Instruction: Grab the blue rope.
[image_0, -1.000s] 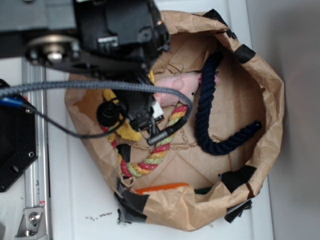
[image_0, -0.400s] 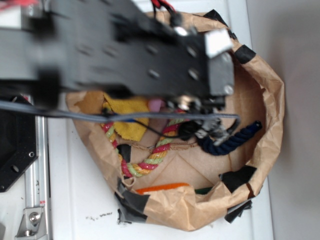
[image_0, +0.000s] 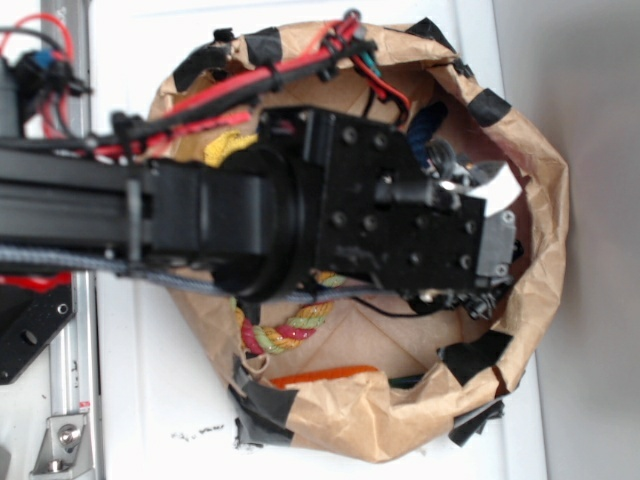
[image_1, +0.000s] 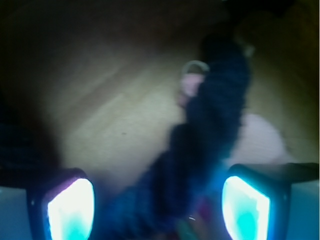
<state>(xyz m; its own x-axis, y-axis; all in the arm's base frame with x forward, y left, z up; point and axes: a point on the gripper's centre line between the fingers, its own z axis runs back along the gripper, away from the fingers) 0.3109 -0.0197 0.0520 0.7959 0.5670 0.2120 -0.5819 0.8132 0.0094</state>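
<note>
Two parted fingertips (image_1: 70, 207) of the gripper (image_1: 157, 207) straddle the blue rope (image_1: 210, 120); closing off-centre could also pinch the striped rope (image_0: 290, 330).

A robot lab: aluminium rail (image_0: 62, 400), taped paper bag (image_0: 540, 200) on white table (image_0: 160, 400).

Black boxy arm (image_0: 200, 220) studded with small round screws, red and black cables (image_0: 240, 85) bundled along its top, grey braided cable beneath. Gripper (image_1: 157, 202) with two fingers (image_1: 70, 207) glowing cyan-white, dark-edged.
</note>
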